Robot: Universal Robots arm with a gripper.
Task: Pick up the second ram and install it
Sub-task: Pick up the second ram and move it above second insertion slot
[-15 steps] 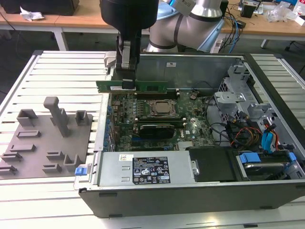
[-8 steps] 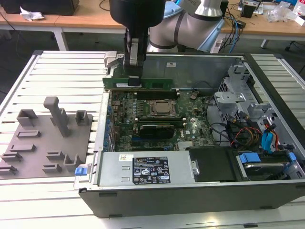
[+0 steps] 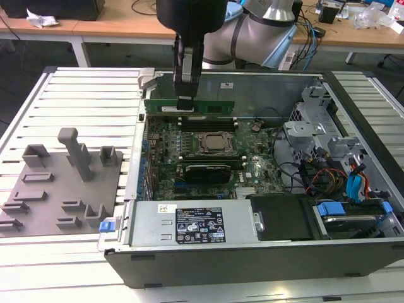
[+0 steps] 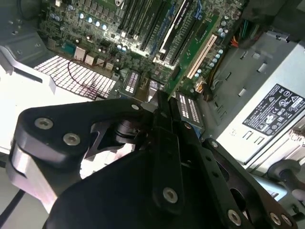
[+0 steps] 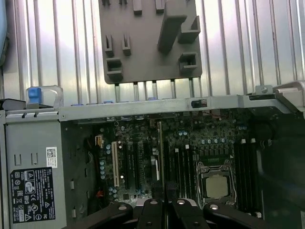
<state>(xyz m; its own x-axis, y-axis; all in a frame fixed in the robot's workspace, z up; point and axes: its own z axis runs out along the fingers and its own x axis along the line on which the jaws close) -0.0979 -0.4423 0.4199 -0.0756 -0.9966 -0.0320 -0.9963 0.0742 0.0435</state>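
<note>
Lying on a slatted metal table (image 3: 82, 95), an open computer case (image 3: 252, 265) faces the exterior view. Nearest the camera sits the grey power supply (image 3: 189, 224) with its printed label. Beyond it lies the green motherboard (image 3: 252, 170), with a square metal processor socket (image 3: 218, 144) near its middle and black memory slots (image 3: 202, 123) on the socket's far side. Above those far slots, the gripper (image 3: 185, 106) is closed on the second ram (image 3: 214, 105), pinching the stick near its middle. The stick hangs level and on edge, its length running along the slots and well above them, not touching them. To the exterior view's left, well apart from the motherboard, a grey holder tray (image 3: 63, 183) rests on the table. Farther back, the arm (image 3: 252, 31) rises in front of wooden desks (image 3: 113, 22).
</note>
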